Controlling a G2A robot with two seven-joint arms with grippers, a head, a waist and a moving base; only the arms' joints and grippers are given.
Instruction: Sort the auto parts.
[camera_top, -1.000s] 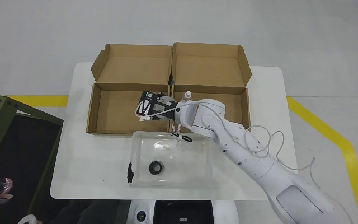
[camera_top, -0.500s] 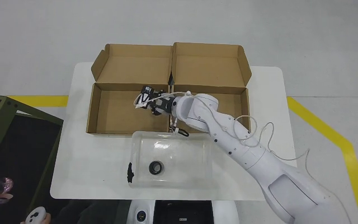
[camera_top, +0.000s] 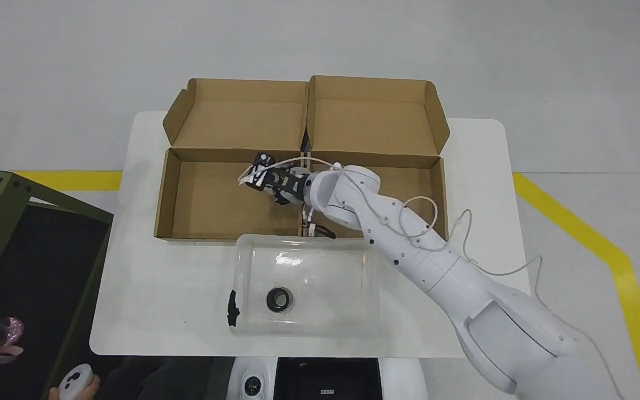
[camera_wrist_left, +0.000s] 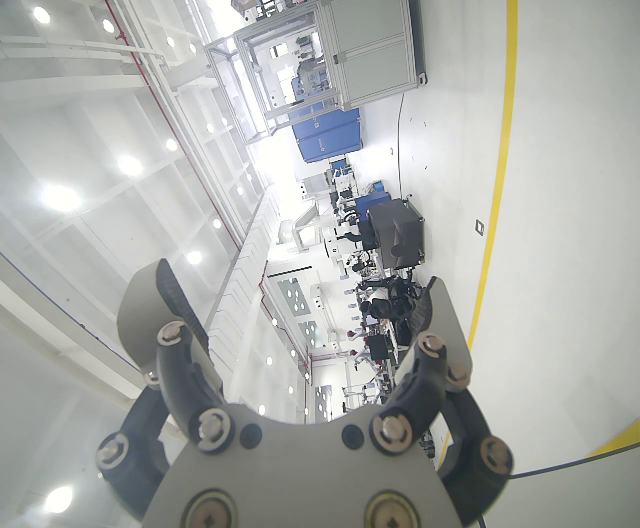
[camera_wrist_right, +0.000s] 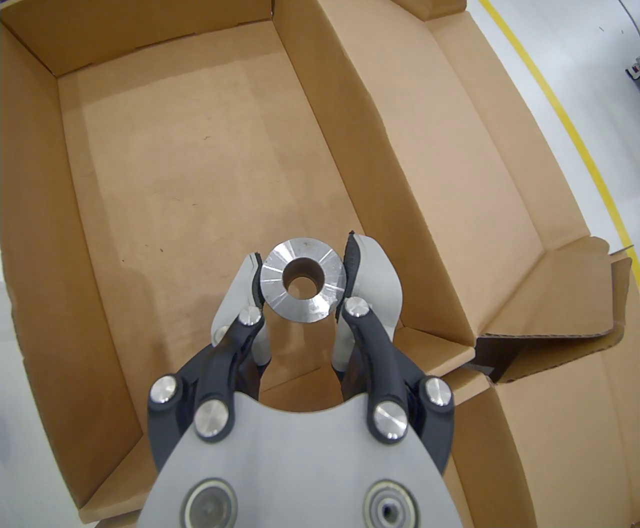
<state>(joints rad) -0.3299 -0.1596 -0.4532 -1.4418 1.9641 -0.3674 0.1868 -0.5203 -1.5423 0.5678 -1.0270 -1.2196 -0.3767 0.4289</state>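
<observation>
1. The right gripper (camera_wrist_right: 303, 280) has its fingers clamped on the sides of the metal bushing (camera_wrist_right: 300, 306), with the bore facing the wrist camera. The part hangs over the floor of the left box (camera_top: 205, 200), toward that box's 3 o'clock end. I cannot tell how high it is above the cardboard.
2. The left gripper (camera_wrist_left: 297, 290) has its fingers apart with nothing between them and points up at the room. It plays no part in this step.
3. I judge this step to be setting the bushing down in the left box. Lower it close to the floor before releasing, since a dropped steel part would probably bounce or roll.
4. The wall shared with the right box (camera_top: 412, 180) is near, at 3 o'clock. Shifting toward 9 o'clock would give more margin.
5. Open the fingers wide, then lift straight up so the pads do not drag the part.
6. A black ring (camera_top: 278, 298) lies in the clear bin (camera_top: 340, 290), at 6 o'clock on the table, not yet sorted.
</observation>
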